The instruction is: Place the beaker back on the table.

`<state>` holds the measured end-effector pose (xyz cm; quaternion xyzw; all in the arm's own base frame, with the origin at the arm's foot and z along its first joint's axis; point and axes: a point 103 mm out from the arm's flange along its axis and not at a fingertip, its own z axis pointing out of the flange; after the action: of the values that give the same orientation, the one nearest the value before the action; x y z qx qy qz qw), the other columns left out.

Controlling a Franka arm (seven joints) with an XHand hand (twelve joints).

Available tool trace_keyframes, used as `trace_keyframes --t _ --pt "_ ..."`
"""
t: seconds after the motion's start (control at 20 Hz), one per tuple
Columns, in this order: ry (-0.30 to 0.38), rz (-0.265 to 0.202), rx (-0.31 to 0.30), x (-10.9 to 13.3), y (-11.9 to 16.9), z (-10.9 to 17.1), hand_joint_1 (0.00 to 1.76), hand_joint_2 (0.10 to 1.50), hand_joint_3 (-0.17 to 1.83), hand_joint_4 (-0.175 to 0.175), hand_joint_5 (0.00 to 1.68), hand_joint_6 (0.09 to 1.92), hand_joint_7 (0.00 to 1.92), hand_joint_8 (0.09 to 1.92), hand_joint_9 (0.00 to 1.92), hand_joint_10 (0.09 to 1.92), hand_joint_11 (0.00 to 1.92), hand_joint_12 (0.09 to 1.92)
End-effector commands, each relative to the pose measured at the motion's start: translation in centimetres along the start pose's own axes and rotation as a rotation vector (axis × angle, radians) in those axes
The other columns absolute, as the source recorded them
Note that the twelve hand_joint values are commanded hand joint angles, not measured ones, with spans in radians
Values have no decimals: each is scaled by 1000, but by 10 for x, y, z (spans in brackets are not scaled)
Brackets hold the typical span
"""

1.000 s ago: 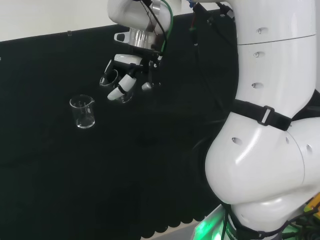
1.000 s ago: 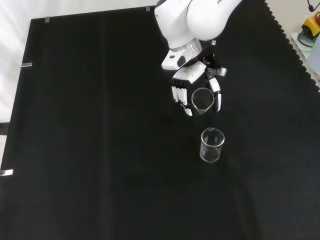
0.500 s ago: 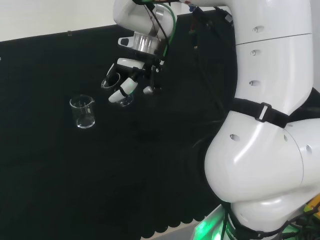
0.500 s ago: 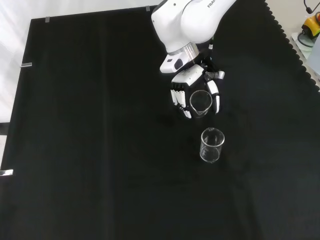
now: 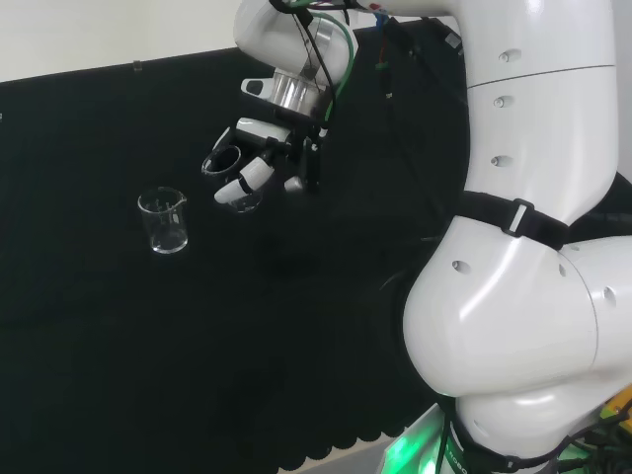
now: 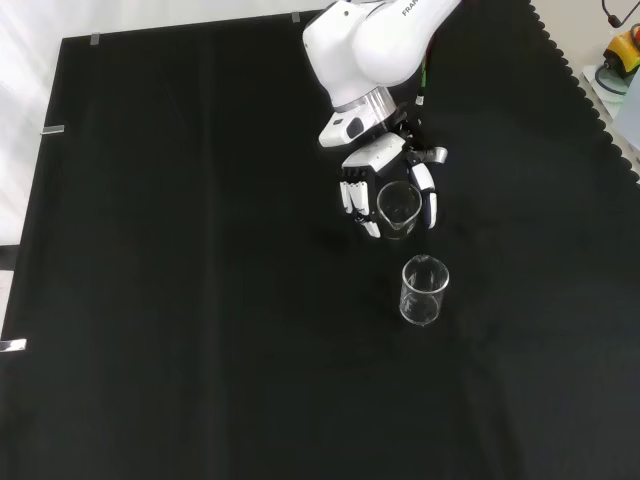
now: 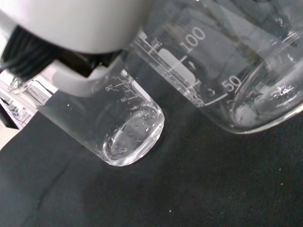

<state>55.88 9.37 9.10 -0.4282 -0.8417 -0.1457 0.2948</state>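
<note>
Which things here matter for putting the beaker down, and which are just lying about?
In the job:
- held beaker, in the robot hand, fingers curled round it
- black cloth, where it gets set down

Lying about:
- second beaker, standing upright on the cloth, apart from the robot hand
- yellow and red item past the cloth's edge

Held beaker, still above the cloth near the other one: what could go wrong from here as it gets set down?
1. The held beaker hangs close to the standing beaker; lowering toward it could knock that one over.
2. The hand carries it above the black cloth; opening before the base touches could drop it.
3. In the wrist view it seems tilted, so it may land on an edge and tip.
</note>
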Motion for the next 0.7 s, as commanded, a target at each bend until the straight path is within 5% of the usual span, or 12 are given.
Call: trace_keyframes --t 0.05,0.7 --pt "8 0 -41 -2 -2 3 1328 589 662 -175 1469 261 1591 87 1673 87 1119 786" --pt "8 17 -68 -14 -2 15 1328 594 654 -175 1467 262 1589 87 1666 87 1113 796"
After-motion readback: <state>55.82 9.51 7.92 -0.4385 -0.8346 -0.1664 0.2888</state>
